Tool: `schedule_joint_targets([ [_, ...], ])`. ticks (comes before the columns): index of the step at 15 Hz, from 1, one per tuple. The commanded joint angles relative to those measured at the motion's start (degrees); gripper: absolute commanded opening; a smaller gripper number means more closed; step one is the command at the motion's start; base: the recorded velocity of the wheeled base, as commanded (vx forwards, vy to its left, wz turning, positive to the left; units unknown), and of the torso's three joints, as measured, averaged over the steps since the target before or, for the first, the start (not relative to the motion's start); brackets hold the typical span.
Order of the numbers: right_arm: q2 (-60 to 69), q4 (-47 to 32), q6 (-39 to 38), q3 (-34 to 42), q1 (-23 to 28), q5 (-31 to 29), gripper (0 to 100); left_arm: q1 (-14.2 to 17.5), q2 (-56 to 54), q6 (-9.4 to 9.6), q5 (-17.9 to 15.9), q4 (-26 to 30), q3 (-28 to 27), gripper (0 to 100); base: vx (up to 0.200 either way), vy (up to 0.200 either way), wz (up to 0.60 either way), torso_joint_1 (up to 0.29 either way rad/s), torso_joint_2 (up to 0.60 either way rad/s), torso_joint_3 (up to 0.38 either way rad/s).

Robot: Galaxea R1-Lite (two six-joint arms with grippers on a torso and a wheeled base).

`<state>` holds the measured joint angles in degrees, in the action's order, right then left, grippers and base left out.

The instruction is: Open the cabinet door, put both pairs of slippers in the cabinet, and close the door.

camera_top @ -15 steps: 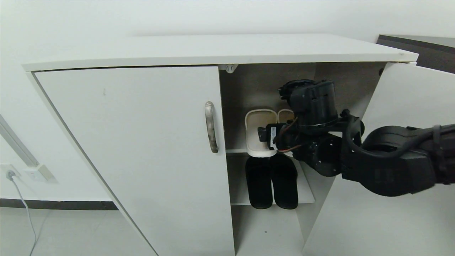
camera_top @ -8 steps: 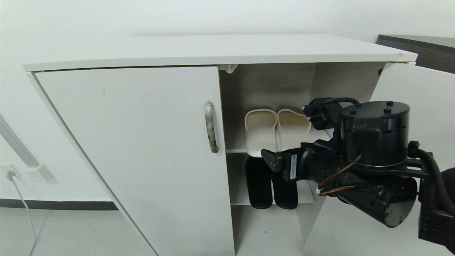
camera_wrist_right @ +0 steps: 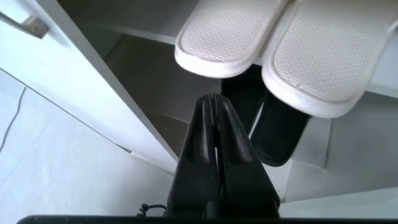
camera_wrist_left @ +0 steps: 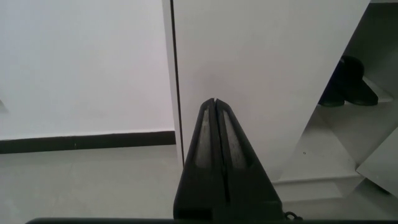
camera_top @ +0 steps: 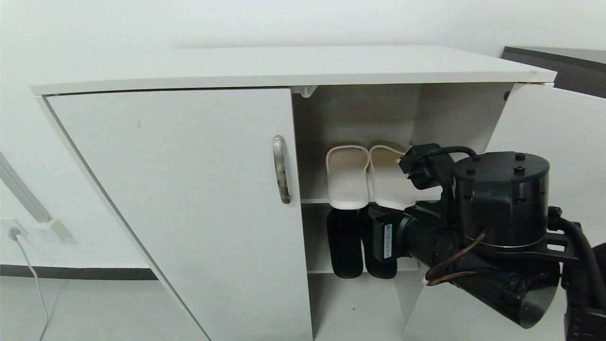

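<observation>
- At far left, left gripper: flat tapered fingers pressed together, holding nothing, facing the smooth white closed door.
- Curved brushed-metal handle on that door's right edge.
- Right half of cabinet stands open: white slippers, pebbled insoles, side by side on upper shelf; matte black slippers on lower shelf.
- Just before both pairs, right gripper: fingers closed tight, empty.
- Far right, right door swung wide, a flat white panel.

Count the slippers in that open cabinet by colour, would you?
Cream-white textured foam slippers: 2
Plain matte black slippers: 2
Total: 4 slippers
</observation>
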<state>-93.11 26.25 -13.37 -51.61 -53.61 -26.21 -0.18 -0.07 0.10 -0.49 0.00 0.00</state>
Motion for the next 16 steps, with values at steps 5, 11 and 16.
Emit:
schedule_joint_targets([
  [5, -0.58, 0.91, 0.10, 0.81, -0.17, -0.16, 0, 0.01, 0.07, -0.01, -0.13, 0.00, 0.00, 0, -0.040, 0.000, 0.00, 0.000, 0.00, 0.000],
  [11, -0.58, 1.35, 0.10, 1.34, -0.44, -0.33, 0, 0.01, 0.07, -0.01, -0.04, 0.00, 0.00, 0, -0.200, 0.000, 0.00, 0.002, 0.00, 0.002],
  [16, -0.67, 1.70, 0.01, 2.13, -0.44, 0.02, 0, 0.01, 0.07, -0.01, -0.04, 0.00, 0.00, 0, -0.200, 0.000, 0.00, 0.003, 0.00, 0.001],
])
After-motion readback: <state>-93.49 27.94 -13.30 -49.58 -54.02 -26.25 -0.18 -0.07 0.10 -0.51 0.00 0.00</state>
